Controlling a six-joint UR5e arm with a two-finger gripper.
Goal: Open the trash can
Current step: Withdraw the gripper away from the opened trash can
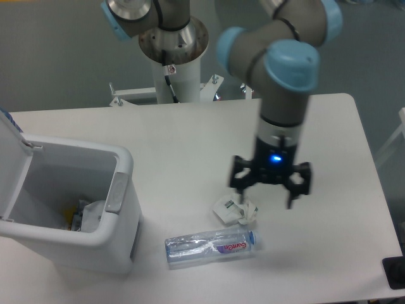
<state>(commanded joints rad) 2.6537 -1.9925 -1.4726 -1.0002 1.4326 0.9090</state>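
The white trash can stands at the left of the table with its lid swung up and back at the far left, so the inside shows, holding some rubbish. Its grey push-button latch sits on the right rim. My gripper hangs open over the table well to the right of the can, fingers spread, with nothing between them. It is just above and right of a crumpled white wrapper.
A crumpled white wrapper lies below the gripper's left finger. A clear plastic water bottle lies on its side near the table's front edge. A dark object sits at the table's lower right corner. The arm's base post stands behind the table.
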